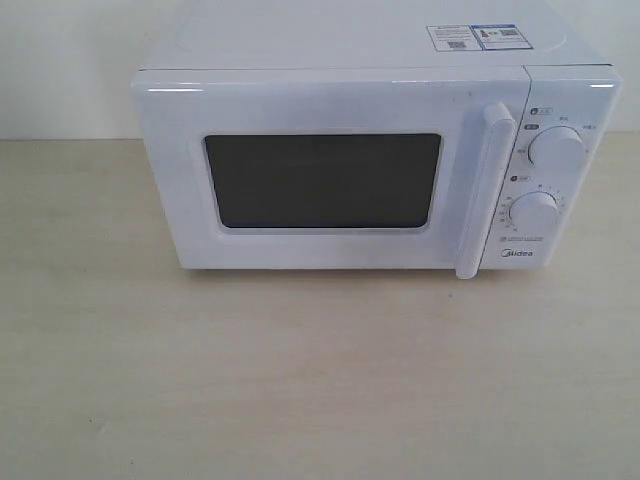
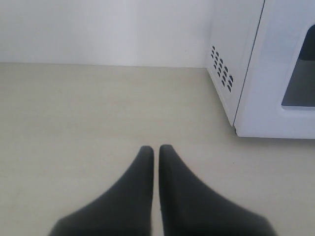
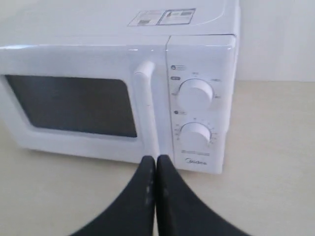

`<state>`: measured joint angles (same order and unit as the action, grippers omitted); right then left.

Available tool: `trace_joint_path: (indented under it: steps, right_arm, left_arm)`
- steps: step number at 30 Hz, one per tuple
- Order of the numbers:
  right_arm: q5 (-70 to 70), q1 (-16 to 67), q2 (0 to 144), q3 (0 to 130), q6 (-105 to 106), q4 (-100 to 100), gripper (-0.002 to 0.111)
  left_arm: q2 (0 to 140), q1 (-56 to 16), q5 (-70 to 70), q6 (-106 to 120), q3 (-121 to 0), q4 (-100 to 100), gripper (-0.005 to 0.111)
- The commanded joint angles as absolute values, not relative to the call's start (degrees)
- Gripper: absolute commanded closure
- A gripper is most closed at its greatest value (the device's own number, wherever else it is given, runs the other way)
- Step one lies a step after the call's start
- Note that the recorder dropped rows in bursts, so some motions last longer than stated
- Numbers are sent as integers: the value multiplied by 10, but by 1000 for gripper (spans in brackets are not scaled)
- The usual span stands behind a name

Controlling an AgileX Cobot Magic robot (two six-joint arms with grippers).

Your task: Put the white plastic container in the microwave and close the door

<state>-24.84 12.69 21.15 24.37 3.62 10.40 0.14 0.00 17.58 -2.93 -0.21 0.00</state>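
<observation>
Pale wood-grain tabletop (image 1: 300, 380), plain white wall (image 1: 60, 60) behind.

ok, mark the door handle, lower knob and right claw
white vertical bar handle (image 1: 487, 190), exterior view, mid-bar
lower round white knob (image 1: 534, 213), exterior view, face
black right claw (image 3: 156, 158), right wrist view, between shut tips
</observation>
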Motion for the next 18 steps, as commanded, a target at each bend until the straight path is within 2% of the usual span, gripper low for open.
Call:
trace_joint_path:
  steps: [1,4,8,15,18]
  right_arm:
    - [-184,77,87,151,38,105,108]
    - [-125,63,17,92,37,106,108]
    - [-51,63,7,42,33,112,108]
    - [-50,63,0,0,-10,128,108]
    - [-73,63,0,0,-12,73,108]
  left_arm:
    - [0,1,176,-34,0,0,102]
    - [0,1,176,-34,0,0,102]
    - [0,1,176,-34,0,0,102]
    - [0,1,176,-34,0,0,102]
    - [0,1,176,-34,0,0,102]
